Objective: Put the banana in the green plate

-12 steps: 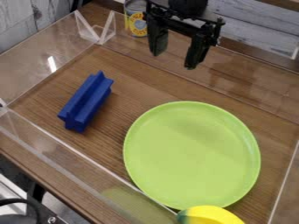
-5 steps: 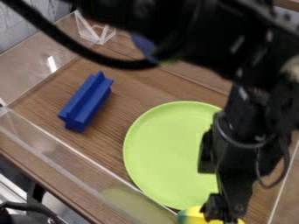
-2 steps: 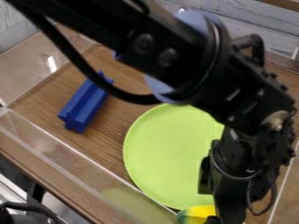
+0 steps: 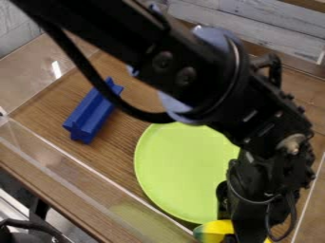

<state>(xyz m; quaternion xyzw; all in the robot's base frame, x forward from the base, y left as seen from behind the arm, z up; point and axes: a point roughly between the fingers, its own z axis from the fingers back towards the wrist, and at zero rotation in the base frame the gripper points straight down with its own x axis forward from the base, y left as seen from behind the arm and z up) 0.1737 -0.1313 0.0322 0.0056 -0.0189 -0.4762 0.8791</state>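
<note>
Camera view, single angle: we found the banana [image 4: 218,229] at the bottom edge of the picture, just off the near rim of the green plate [image 4: 178,166], with only a small yellow patch showing beneath the arm. The gripper [image 4: 238,228] stood directly over that patch, pointing down, its dark body covering most of the fruit. We could not tell from this angle whether the fingers were wide or narrow, nor whether they had hold of the banana. We judged the step in hand to be the pickup, and the placing not yet begun, since the plate lay bare. The next move, in our judgement, called for a firm grip on the fruit, a lift clear of the rim, and a short carry over the plate. A blue block [image 4: 93,107] lay well apart, to the left.
</note>
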